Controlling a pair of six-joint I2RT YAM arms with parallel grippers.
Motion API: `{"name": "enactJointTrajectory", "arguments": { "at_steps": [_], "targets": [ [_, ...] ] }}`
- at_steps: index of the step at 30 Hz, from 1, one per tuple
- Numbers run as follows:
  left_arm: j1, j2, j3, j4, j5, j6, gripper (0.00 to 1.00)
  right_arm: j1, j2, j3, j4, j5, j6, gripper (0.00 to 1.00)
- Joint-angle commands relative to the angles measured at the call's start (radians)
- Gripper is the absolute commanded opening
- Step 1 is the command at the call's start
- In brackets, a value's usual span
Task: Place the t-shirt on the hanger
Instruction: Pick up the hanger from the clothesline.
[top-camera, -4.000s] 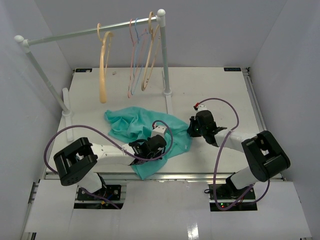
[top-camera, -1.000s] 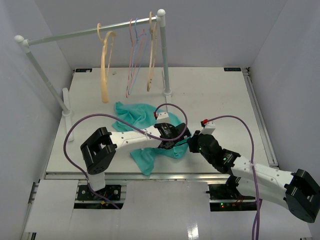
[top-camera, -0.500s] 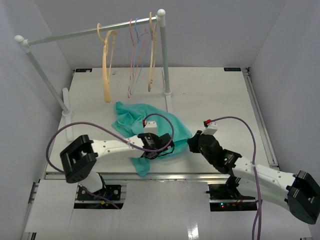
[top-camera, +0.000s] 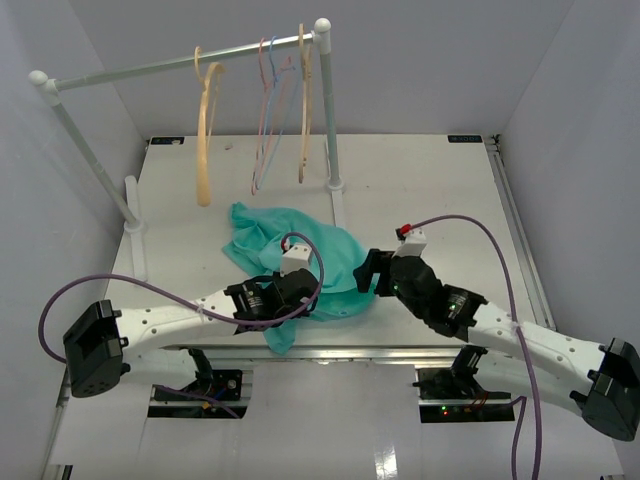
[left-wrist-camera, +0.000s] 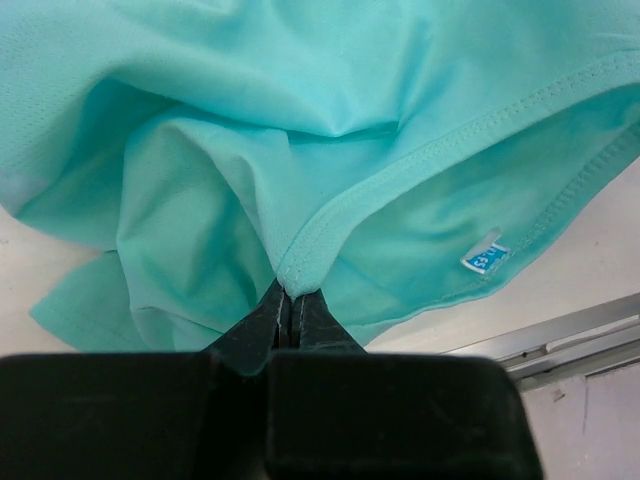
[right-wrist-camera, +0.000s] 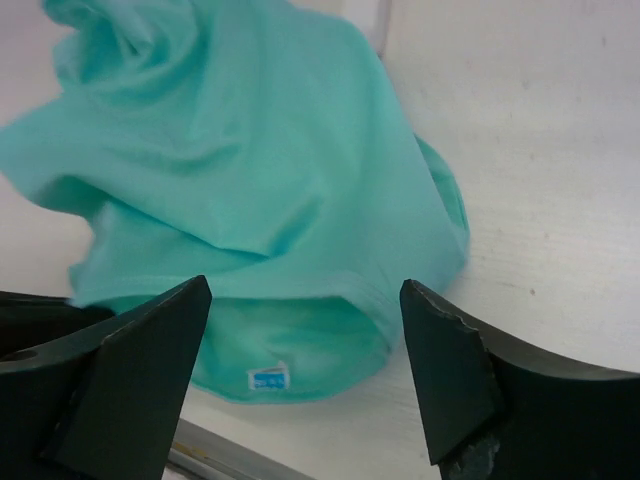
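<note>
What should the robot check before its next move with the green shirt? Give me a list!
1. Left gripper pinching the t-shirt hem: ok, jaws shut on the stitched edge.
2. Right gripper ready to grab: ok, open, holding nothing, facing the shirt.
3. Shirt spread flat: not ok, bunched on the table.
4. Hanger free to take: ok, hanging on the rail, nothing on it.
5. Neck hole found: cannot tell.
</note>
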Motion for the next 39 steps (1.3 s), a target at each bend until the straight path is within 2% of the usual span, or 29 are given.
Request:
{"name": "enactJointTrajectory", "arguments": {
  "at_steps": [1,6,11,16,24,30,35,39],
  "targets": [
    [-0.004,-0.051,-0.081,0.09,0.003,0.087,0.0,0.006,-0.036,0.278,-0.153,0.109,-0.157,0.85],
    [-0.004,-0.074,-0.135,0.167,0.021,0.11,0.0,0.004,0.154,0.675,-0.134,0.133,-0.37,0.83],
    [-0.004,-0.07,-0.164,0.187,0.009,0.111,0.0,0.004,0.342,0.964,-0.087,0.174,-0.463,0.79],
    [-0.004,-0.092,-0.184,0.217,0.039,0.124,0.0,0.004,0.447,1.068,0.034,0.174,-0.516,0.78],
    [-0.004,-0.091,-0.195,0.218,0.064,0.119,0.0,0.004,0.63,1.184,0.104,0.172,-0.572,0.75],
    [-0.004,-0.086,-0.2,0.219,0.052,0.114,0.0,0.006,0.725,1.268,0.074,0.26,-0.604,0.74],
    [-0.004,-0.092,-0.201,0.211,0.043,0.107,0.0,0.004,0.797,1.324,-0.017,0.336,-0.61,0.73],
    [-0.004,-0.103,-0.204,0.211,0.036,0.102,0.0,0.005,0.825,1.351,-0.057,0.392,-0.62,0.65]
  ]
}}
